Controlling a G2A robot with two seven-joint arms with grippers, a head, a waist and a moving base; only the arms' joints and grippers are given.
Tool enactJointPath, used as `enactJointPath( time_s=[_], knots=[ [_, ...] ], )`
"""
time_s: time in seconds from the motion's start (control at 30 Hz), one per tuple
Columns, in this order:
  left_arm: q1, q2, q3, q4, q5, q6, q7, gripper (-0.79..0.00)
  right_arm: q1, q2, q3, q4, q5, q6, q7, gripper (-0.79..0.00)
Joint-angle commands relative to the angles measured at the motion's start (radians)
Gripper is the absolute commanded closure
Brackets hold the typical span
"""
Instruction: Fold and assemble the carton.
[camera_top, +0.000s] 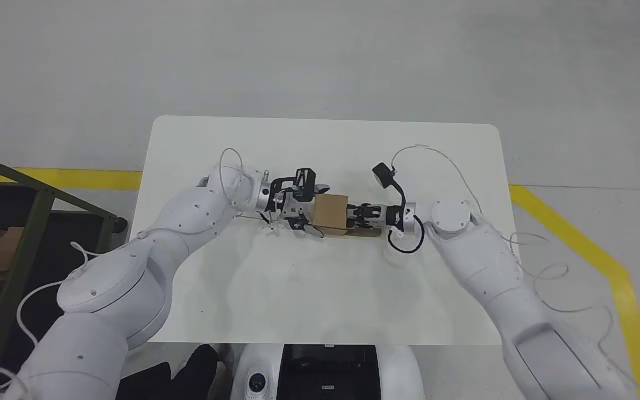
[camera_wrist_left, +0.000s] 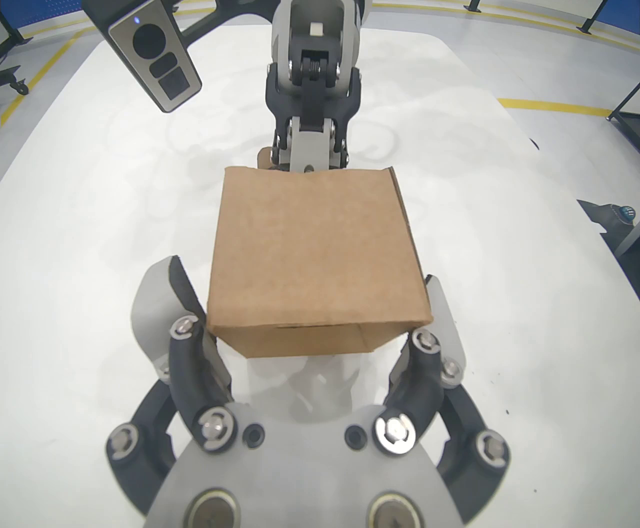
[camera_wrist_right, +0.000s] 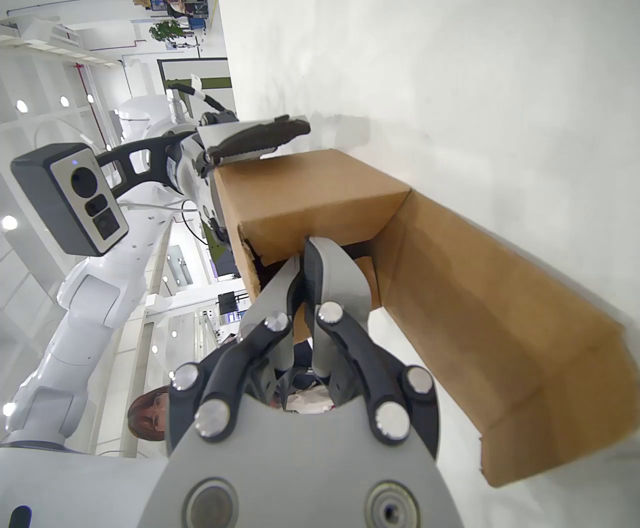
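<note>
Spread wide, the left gripper (camera_wrist_left: 300, 274) flanks one end of the carton (camera_wrist_left: 312, 220), fingers just beside its sides. It sits mid-table (camera_top: 320, 300). The right gripper (camera_wrist_right: 306, 247), fingers pressed together, noses into the opposite, open end, perhaps touching cardboard inside.

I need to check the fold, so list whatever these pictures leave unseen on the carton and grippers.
1. Inside of the carton: right wrist view, the right gripper blocks the open end.
2. Its far end: left wrist view, the carton's own top hides it.
3. Whether the right gripper pinches any cardboard: right wrist view, it ends in the dark opening.
4. How the carton's ends are folded: top view, too small, with the left gripper and right gripper over them.
</note>
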Motion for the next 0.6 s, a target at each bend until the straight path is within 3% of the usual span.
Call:
enactJointPath(
  time_s=[0.0,0.3,0.57],
  knots=[
    [-0.001,-0.001,0.001,0.000,0.000,-0.001,-0.001,-0.748,0.012,-0.009,-0.009,0.025,0.021,0.014,0.002,0.000],
    [-0.001,-0.003,0.001,0.006,0.002,0.002,0.002,-0.742,0.056,-0.048,-0.048,0.120,0.092,-0.002,0.045,0.000],
    [0.002,-0.004,-0.001,0.014,-0.003,0.007,0.007,-0.742,0.069,-0.042,-0.023,0.163,0.088,-0.055,0.050,0.000]
  ],
)
